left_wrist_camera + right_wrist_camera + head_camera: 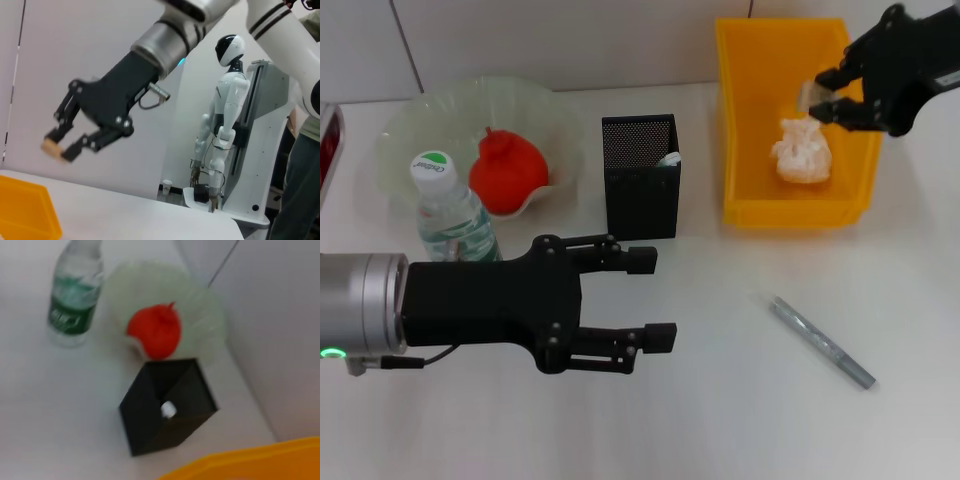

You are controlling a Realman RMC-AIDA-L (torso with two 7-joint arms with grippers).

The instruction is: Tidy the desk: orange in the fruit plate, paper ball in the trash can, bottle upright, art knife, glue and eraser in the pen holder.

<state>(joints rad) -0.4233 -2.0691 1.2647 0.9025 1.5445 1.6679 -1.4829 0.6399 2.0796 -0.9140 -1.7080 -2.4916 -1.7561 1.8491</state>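
Observation:
My right gripper (825,96) hangs over the yellow trash can (740,130), shut on a small tan eraser (811,95). The left wrist view shows that gripper (56,149) and the eraser (49,147) from the side. A white paper ball (802,151) lies inside the can. The orange (507,172) rests in the pale green fruit plate (415,125). The bottle (450,212) stands upright. In the black mesh pen holder (640,190) a white glue tip (670,158) shows. The grey art knife (820,343) lies on the table. My left gripper (657,300) is open in front of the holder.
A red-edged object (328,140) sits at the far left edge. The right wrist view shows the bottle (75,290), orange (154,331), pen holder (150,420) and the trash can rim (250,465). A white humanoid robot (222,120) stands beyond the table.

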